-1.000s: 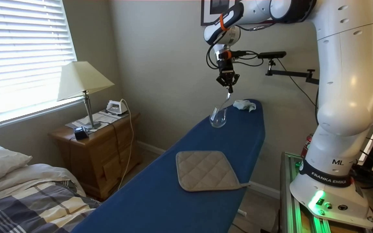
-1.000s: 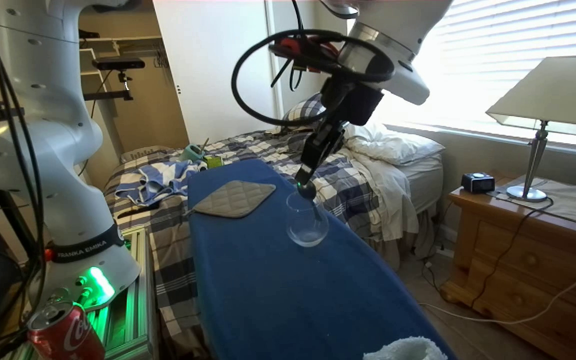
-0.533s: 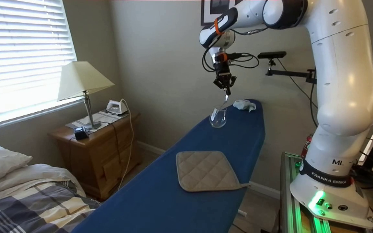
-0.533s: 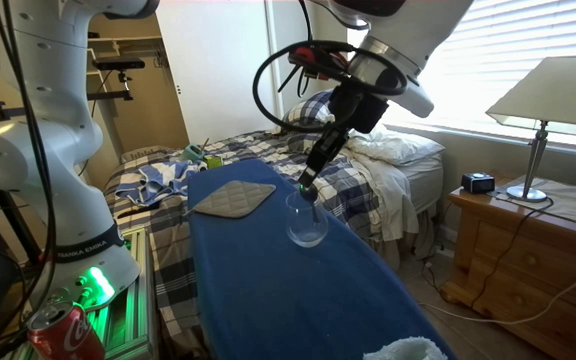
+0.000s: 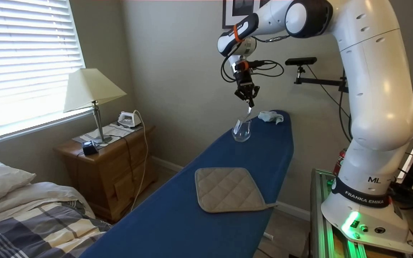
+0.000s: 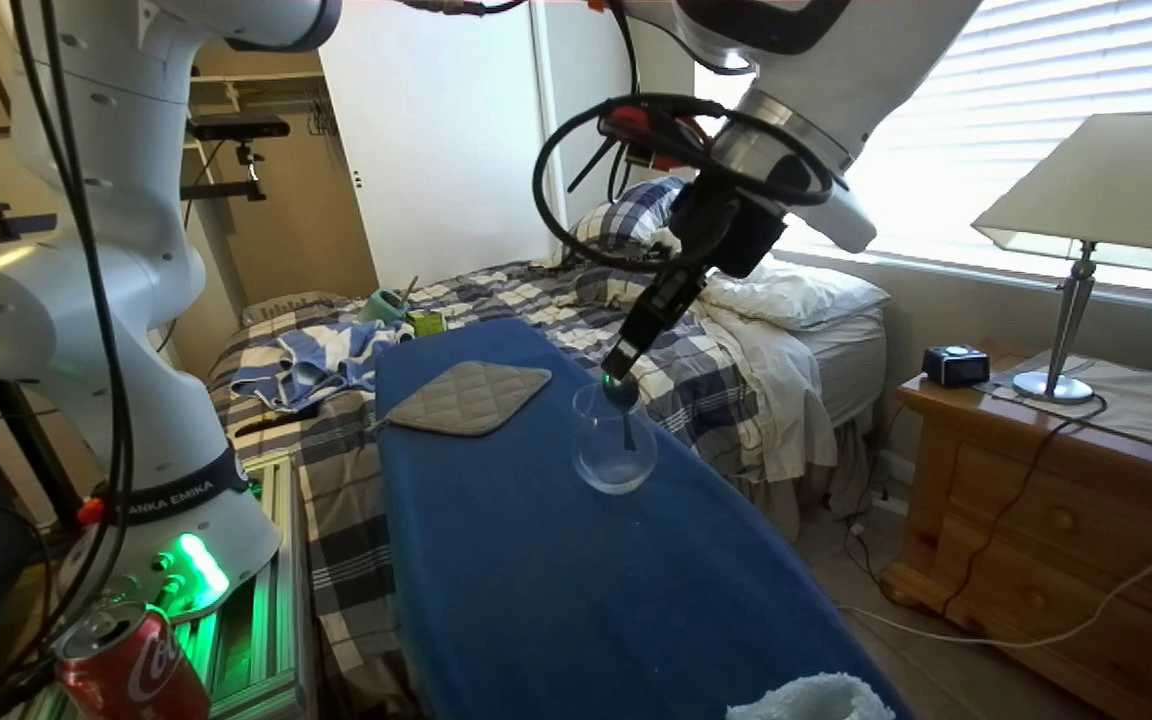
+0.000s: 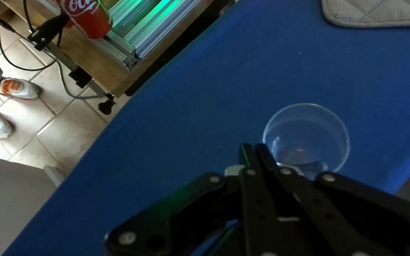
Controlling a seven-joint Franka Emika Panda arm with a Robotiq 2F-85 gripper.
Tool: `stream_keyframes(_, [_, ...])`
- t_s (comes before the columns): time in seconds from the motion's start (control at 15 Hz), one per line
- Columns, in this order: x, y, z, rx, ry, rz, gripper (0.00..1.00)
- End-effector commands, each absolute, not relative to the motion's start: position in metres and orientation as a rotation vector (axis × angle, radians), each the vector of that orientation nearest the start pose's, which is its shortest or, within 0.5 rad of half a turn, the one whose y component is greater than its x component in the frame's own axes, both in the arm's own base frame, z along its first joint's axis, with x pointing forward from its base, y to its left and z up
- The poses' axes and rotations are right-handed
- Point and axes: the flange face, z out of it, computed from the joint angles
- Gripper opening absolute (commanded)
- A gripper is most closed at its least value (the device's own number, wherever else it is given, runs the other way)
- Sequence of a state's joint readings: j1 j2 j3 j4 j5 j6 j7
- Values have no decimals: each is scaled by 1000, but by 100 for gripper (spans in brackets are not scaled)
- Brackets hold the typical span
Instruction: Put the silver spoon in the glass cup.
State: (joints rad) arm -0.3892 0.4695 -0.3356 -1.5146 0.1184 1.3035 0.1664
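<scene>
Silver spoon (image 6: pixel 620 391) in hand (image 7: pixel 255 146), crossing glass cup (image 6: pixel 608 466) rim; board (image 6: pixel 576 570) edge near.

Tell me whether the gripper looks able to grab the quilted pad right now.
Probably not: the gripper looks shut on the silver spoon, so it isn't free to grasp. The quilted pad itself lies flat, apart from the glass cup.

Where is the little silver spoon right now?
In an exterior view, just right of the middle, the silver spoon is held by the pincer, its lower end inside the glass cup. A quilted pad lies to its left.
</scene>
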Motion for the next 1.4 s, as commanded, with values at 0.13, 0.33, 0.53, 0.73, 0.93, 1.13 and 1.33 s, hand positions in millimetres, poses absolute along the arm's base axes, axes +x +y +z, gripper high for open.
stream_keyframes(0.13, [489, -369, 372, -2547, 1255, 967, 10])
stream_keyframes(0.33, [493, -365, 372, -2553, 1242, 972, 35])
stream_keyframes(0.53, [495, -362, 375, -2565, 1224, 959, 51])
stream_keyframes(0.73, [497, -360, 381, -2596, 1213, 925, 71])
stream_keyframes(0.93, [498, -358, 389, -2621, 1203, 888, 92])
stream_keyframes(1.13, [500, -353, 401, -2657, 1190, 844, 100])
stream_keyframes(1.33, [501, -343, 420, -2714, 1162, 779, 100])
